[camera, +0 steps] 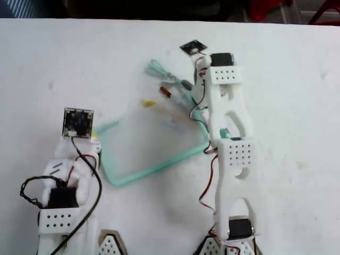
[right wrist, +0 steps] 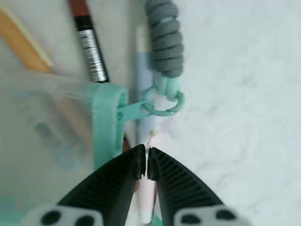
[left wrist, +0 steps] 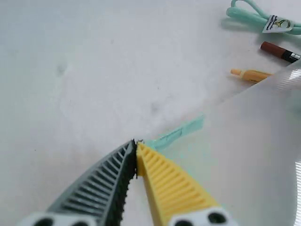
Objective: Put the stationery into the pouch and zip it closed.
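Note:
A clear pouch with mint edging [camera: 154,169] lies in the middle of the table. My left gripper [left wrist: 136,143] is shut, its grey and yellow tips pinching the end of the pouch's mint tab [left wrist: 176,133] at the pouch's left corner; from above it is mostly hidden under the wrist [camera: 94,137]. My right gripper [right wrist: 145,162] is shut just short of the mint zipper pull [right wrist: 129,110], over a white pen [right wrist: 142,70]. A grey cord [right wrist: 164,42] hangs from the pull's ring. A brown pen [right wrist: 87,42] and an orange pen [right wrist: 23,42] lie on the table at the pouch's far edge.
A coiled mint cord [camera: 159,69] lies behind the pouch, with the brown pen [camera: 166,91] and orange pen [camera: 149,103] near it. The table's far edge [camera: 170,20] runs along the back. Bare white tabletop spreads to the far left and right.

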